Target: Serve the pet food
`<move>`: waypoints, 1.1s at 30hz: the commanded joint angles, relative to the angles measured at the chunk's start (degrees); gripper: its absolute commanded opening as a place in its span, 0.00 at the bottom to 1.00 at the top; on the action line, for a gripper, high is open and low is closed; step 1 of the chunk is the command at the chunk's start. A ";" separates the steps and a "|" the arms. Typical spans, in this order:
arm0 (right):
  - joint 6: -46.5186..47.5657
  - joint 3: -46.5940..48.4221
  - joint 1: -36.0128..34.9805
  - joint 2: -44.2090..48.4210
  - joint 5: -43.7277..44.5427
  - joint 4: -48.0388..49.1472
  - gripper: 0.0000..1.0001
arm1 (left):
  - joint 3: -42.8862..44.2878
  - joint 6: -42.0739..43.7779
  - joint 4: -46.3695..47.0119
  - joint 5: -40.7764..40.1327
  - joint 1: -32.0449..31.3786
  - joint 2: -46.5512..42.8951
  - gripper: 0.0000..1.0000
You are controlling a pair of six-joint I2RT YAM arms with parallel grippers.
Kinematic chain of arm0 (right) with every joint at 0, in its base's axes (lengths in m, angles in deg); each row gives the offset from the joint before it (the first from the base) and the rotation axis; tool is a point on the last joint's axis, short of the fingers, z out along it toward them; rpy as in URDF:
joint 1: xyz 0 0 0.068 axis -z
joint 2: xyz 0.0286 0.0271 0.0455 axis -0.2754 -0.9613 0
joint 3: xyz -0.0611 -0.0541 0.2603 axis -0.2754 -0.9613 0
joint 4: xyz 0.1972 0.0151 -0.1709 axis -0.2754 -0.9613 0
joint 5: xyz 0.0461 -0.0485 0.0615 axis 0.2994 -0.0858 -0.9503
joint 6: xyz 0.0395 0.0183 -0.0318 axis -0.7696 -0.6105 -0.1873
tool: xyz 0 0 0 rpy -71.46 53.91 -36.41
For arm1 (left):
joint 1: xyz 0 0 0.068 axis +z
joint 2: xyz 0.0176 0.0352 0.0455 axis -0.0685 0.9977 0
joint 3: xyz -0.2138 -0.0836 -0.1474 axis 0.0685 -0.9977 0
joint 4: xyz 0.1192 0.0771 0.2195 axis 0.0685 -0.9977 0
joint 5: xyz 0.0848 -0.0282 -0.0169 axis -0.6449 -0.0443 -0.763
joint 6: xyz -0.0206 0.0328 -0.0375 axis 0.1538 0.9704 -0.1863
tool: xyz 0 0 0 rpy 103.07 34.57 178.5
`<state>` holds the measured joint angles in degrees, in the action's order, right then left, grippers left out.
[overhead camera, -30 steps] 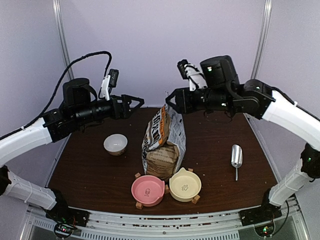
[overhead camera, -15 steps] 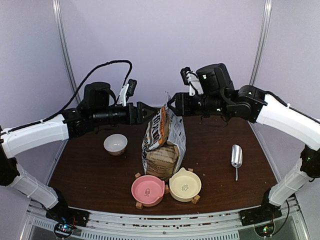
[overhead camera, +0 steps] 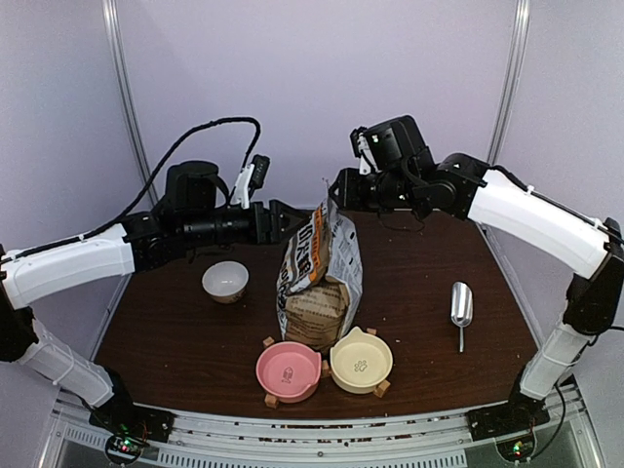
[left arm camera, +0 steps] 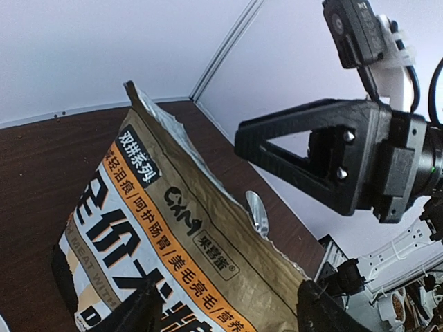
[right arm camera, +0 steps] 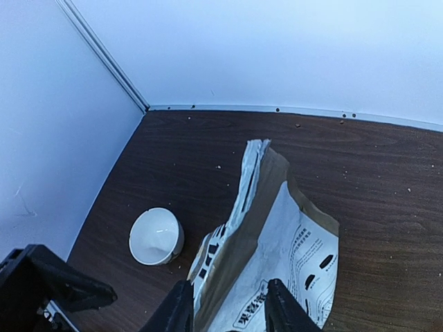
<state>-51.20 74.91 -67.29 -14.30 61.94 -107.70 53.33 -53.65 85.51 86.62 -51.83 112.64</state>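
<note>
The brown-and-white paper bag stands upright mid-table, its top edge crumpled and nearly closed. The pet food is hidden; no heap of kibble shows. My left gripper is open at the bag's upper left; in the left wrist view its fingers straddle the bag's top face. My right gripper is open just above the bag's top right; in the right wrist view its fingers straddle the bag's upper edge. The pink bowl and cream bowl sit in front of the bag.
A small white bowl stands left of the bag, and also shows in the right wrist view. A metal scoop lies on the right of the dark wooden table. Walls close in at the back and sides.
Both grippers have closed in on the bag's top: the left arm reached right toward it, and the right gripper came down and turned over it. The bag has not moved.
</note>
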 commanded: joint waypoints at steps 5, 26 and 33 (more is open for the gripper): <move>0.08 9.62 1.92 -7.38 2.49 -2.68 0.33 | -0.89 1.56 2.32 -6.48 -2.55 -1.86 0.69; 0.21 17.26 2.53 -13.57 4.49 -7.71 0.22 | -3.30 4.09 0.44 -9.14 -2.55 -5.17 0.69; 0.16 18.32 2.52 -14.90 5.81 -10.62 0.19 | -3.65 4.05 0.09 -9.81 -2.55 -5.81 0.69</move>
<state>-51.25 91.39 -65.02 -28.12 65.90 -115.50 50.34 -50.48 85.14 77.90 -54.41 108.42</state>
